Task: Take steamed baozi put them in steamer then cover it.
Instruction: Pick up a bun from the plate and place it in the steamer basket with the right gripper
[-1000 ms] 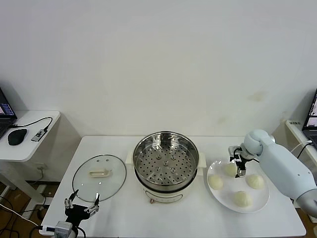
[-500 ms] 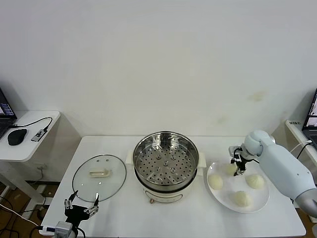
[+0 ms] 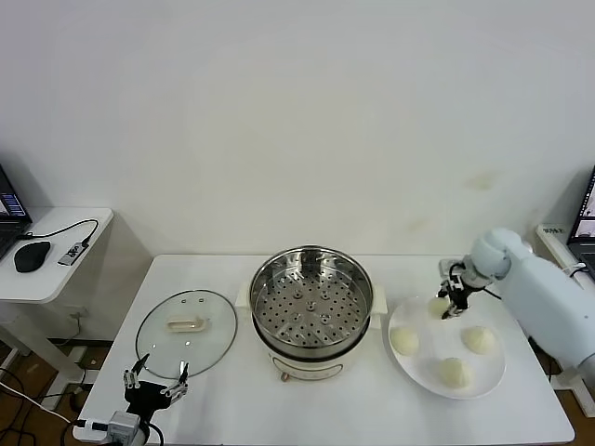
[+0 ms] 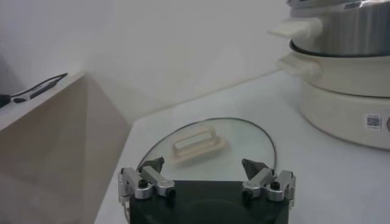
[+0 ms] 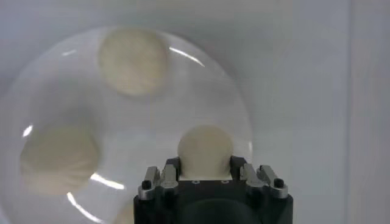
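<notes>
Head view: the right gripper [image 3: 453,299] pinches one steamed baozi [image 3: 439,305] above the far edge of the white plate [image 3: 423,373], right of the empty steamer [image 3: 310,299]. Left wrist view: the left gripper [image 4: 206,178] is spread wide beside the cover [image 4: 210,143]. Right wrist view: the fingers [image 5: 170,172] clamp the bun's sides.

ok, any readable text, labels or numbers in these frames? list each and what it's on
None can be read.
White sticker with a small square code on the wall of the steamer: print too small.
Laptop screens at the left edge and right edge: content too small.
Glass cover, plate, baozi, both grippers: no markings visible.
</notes>
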